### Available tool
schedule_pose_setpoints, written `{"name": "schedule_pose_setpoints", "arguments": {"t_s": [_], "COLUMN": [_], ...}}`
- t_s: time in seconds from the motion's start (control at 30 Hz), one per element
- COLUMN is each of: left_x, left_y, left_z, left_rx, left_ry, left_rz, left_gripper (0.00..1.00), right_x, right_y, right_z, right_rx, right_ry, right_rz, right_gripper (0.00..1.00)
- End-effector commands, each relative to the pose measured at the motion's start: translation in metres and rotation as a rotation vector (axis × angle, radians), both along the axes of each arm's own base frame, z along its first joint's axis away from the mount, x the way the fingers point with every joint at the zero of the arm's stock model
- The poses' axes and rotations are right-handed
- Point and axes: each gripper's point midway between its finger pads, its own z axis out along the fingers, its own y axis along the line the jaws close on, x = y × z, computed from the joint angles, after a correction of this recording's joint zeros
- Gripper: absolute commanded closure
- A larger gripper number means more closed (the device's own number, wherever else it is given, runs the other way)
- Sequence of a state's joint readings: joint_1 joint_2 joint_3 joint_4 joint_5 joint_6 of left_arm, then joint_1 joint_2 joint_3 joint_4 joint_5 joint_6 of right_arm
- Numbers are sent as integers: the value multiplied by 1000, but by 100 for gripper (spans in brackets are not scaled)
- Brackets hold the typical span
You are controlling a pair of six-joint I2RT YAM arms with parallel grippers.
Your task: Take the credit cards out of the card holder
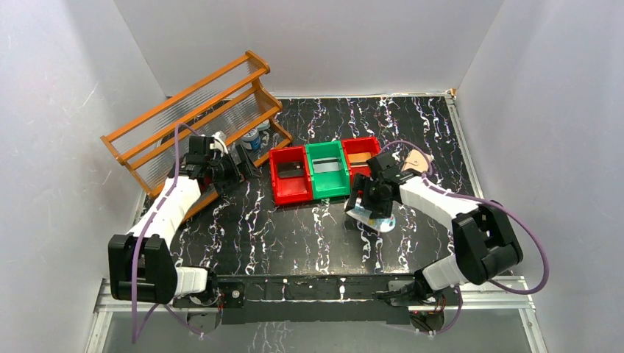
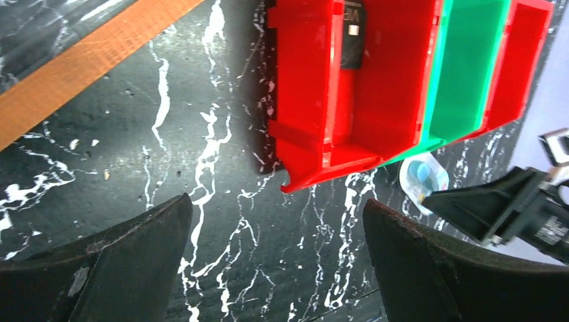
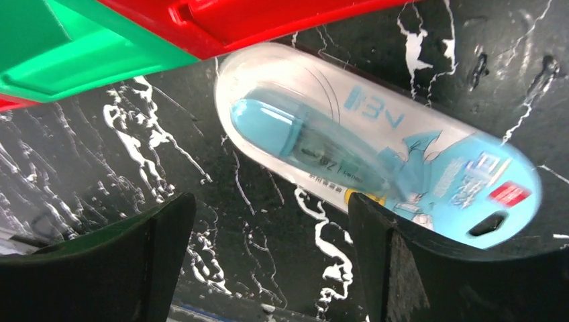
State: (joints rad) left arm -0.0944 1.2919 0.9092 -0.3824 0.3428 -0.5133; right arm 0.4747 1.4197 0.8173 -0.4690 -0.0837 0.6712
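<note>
The tan card holder [image 1: 418,159] lies at the back right, partly hidden behind my right arm. A dark credit card [image 1: 289,170] [image 2: 352,33] rests in the left red bin [image 1: 277,187]. A silvery grey card [image 1: 329,166] sits in the green bin [image 1: 329,190], and an orange-gold card [image 1: 359,157] in the right red bin [image 1: 375,144]. My left gripper [image 1: 247,166] [image 2: 278,225] hangs open over bare table, left of the bins. In front of the bins my right gripper [image 1: 366,203] [image 3: 272,218] is open, empty, beside a white-and-teal oval package [image 3: 376,157].
A wooden rack [image 1: 195,118] stands at the back left, with a small bottle [image 1: 252,138] by its right end. The three bins [image 2: 376,87] form a row mid-table. The oval package [image 1: 379,220] [image 2: 424,178] lies flat just in front of them. White walls enclose the table.
</note>
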Motion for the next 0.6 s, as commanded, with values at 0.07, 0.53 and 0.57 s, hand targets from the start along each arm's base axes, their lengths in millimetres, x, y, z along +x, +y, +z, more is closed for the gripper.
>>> {"name": "schedule_pose_setpoints", "arguments": {"t_s": [0.07,0.53,0.57], "left_x": [-3,-5,-6], "left_y": [-13,5,6], "left_z": [35,77,76], "left_rx": [-101,-29,-26], "left_ry": [-97,-249,-247], "left_rz": [-50,16,20], "left_gripper": [2,2,2], "right_x": [-2,8,13], "right_y": [-34,-173,-173], "right_z": [-22,21,31], "right_rx": [-225,-409,-387], "right_ry": [35,-96,-128], "right_rz": [-154,-611,-612], "right_gripper": [7,6,6]}}
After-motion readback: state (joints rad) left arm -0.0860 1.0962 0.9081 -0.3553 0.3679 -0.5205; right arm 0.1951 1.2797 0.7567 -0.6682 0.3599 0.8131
